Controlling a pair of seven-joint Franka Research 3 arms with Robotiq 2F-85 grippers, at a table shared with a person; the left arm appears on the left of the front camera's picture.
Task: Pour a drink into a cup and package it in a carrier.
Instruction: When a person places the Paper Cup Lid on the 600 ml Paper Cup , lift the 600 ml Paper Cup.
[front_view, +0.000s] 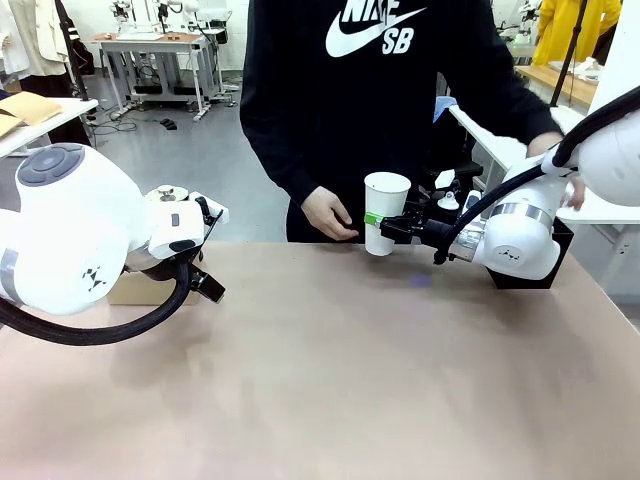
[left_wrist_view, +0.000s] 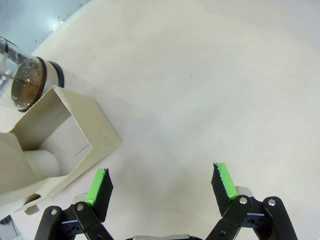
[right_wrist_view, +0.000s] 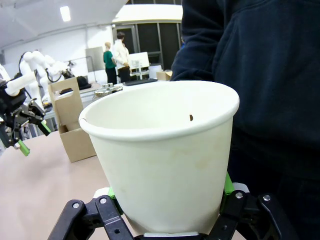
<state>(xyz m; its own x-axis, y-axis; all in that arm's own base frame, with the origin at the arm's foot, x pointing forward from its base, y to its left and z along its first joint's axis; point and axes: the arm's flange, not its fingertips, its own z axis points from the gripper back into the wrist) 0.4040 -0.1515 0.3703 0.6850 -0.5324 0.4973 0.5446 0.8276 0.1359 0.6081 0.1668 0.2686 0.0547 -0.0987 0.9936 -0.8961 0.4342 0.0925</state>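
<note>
- Pinched low on its wall in the right pincer (front_view: 380, 226): white paper cup (front_view: 386, 205), upright, lidless, a brown drop on its inner wall, at 12 o'clock on the table (front_view: 330, 380).
- Looks light, thin-walled and easy to crush; wants a gentle squeeze, more so if filled.
- Left pincer (left_wrist_view: 162, 187) spread wide, holding nothing.
- From there, carrier (left_wrist_view: 55, 145) at 9 o'clock, glass carafe (left_wrist_view: 30, 82) at 10; probably heavy, slick, breakable.

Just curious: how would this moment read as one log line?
right gripper: shut on cup, upright, lidless | left gripper: open, empty | carrier: beside carafe of drink | person's hand: near cup
</note>
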